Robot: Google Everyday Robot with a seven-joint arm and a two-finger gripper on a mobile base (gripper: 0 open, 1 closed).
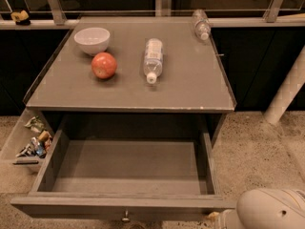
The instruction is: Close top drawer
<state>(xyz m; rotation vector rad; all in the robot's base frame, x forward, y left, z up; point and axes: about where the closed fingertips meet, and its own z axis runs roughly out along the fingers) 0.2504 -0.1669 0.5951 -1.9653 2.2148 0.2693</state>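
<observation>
A white bowl (92, 39), red apple (104, 65), lying bottle (153, 60) and a second bottle (201, 25) farther back rest on the cabinet top (190, 87).

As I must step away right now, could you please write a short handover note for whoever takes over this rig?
End effector: at the bottom right edge of view, pushing on the right end of the top drawer front, not touching the knob.
Top drawer: pulled far out from the cabinet; knob at front centre.
Done: drawer pushed in slightly.
Left: push the front in until the drawer is shut.
</observation>
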